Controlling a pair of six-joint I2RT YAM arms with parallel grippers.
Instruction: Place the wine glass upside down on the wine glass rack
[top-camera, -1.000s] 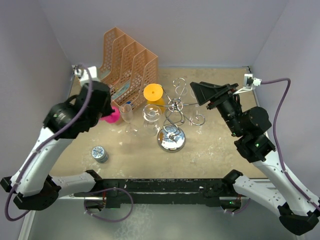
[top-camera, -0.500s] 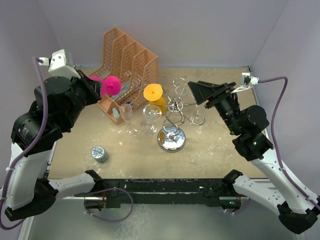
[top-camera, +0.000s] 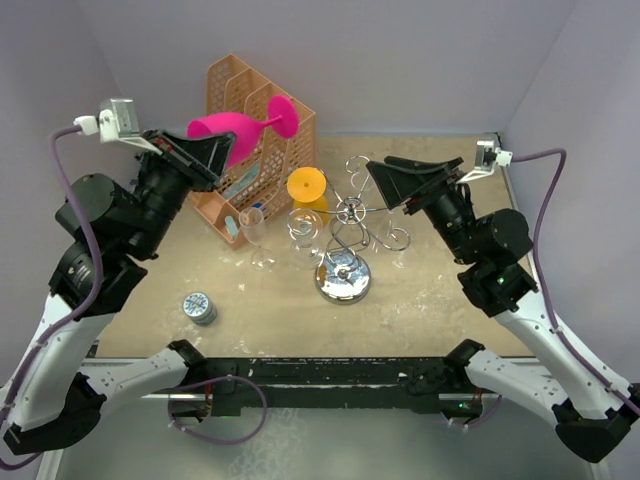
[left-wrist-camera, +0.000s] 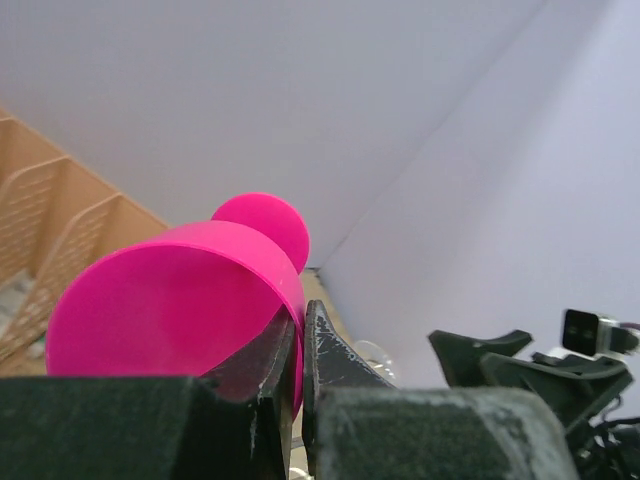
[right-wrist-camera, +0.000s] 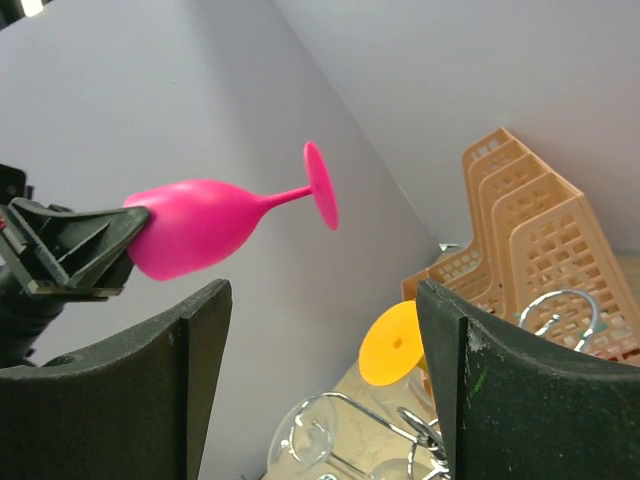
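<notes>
A pink wine glass (top-camera: 245, 127) is held in the air in front of the orange organiser, lying sideways with its foot pointing right. My left gripper (top-camera: 213, 152) is shut on the rim of its bowl (left-wrist-camera: 170, 300), one finger inside and one outside. The glass also shows in the right wrist view (right-wrist-camera: 200, 225). The silver wire rack (top-camera: 345, 225) stands mid-table on its chrome base (top-camera: 343, 278). My right gripper (top-camera: 385, 172) is open and empty, raised just right of the rack's top loops (right-wrist-camera: 555, 305).
An orange glass (top-camera: 307, 187) hangs upside down at the rack's left side, with a clear glass (top-camera: 303, 228) below it. A clear flute (top-camera: 252, 235) stands to the left. The orange mesh organiser (top-camera: 255, 120) is at the back left. A small round tin (top-camera: 200, 307) lies front left.
My left arm has lifted the pink glass from near the table up and to the right, turning it sideways. My right gripper has shifted slightly left toward the rack.
</notes>
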